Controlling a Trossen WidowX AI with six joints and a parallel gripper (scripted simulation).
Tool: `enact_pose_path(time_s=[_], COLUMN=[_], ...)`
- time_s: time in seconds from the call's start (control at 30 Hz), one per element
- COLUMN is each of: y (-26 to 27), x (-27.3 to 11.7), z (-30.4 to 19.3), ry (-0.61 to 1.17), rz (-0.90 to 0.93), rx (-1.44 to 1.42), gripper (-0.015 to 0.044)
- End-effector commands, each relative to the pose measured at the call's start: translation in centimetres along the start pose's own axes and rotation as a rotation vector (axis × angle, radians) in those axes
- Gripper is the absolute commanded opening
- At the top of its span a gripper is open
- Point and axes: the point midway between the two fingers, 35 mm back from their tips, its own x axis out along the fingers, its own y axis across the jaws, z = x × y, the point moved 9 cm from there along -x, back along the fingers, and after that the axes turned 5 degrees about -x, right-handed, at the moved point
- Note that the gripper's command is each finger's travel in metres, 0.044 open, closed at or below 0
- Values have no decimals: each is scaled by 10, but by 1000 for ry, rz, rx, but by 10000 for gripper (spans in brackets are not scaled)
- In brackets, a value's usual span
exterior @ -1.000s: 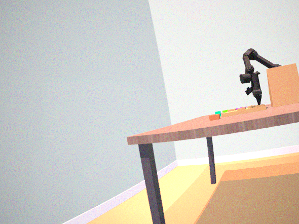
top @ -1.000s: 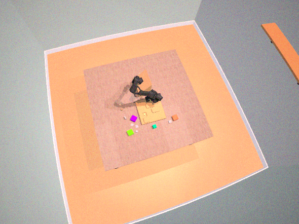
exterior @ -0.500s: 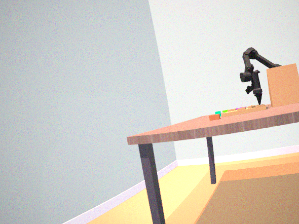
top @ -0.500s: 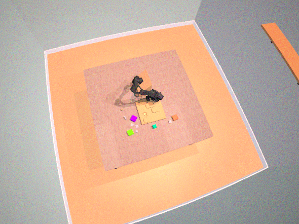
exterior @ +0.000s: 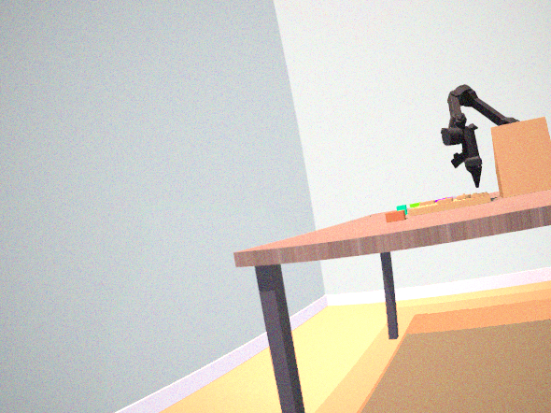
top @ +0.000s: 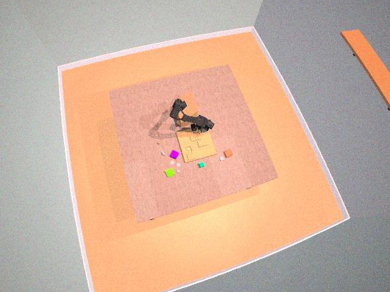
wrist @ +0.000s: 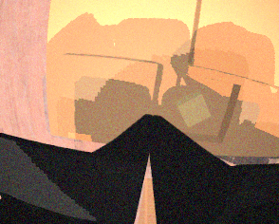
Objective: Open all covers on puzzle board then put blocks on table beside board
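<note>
The tan puzzle board lies on the table with low raised strips on top; which covers stand open cannot be told. A pale greenish square shows on it in shadow, its nature unclear. A purple block, a lime block, a teal block and an orange block rest on the table, clear of the board. My gripper is shut and empty, pointing down a little above the board's edge nearest the arm's base.
Several small white pieces, such as one beside the orange block and one near the lime block, lie on the table. A tall tan box stands behind the gripper, by the arm's base.
</note>
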Motion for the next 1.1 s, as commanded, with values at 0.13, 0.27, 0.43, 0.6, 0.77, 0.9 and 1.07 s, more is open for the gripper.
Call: enact_pose_path(time_s=[0.13,0.27,0.43,0.6,0.77,0.9,1.07], y=[1,2,1,-8,-20,-32,-45], x=[-11,-16,-16,-21,-25,-28,-30], z=[1,0,3,28,54,73,90], ry=[1,1,0,-1,-2,-2,-2], rz=[5,4,0,3,3,1,-2], rx=[7,7,1,3,6,8,11], gripper=[0,0,0,0,0,0,0])
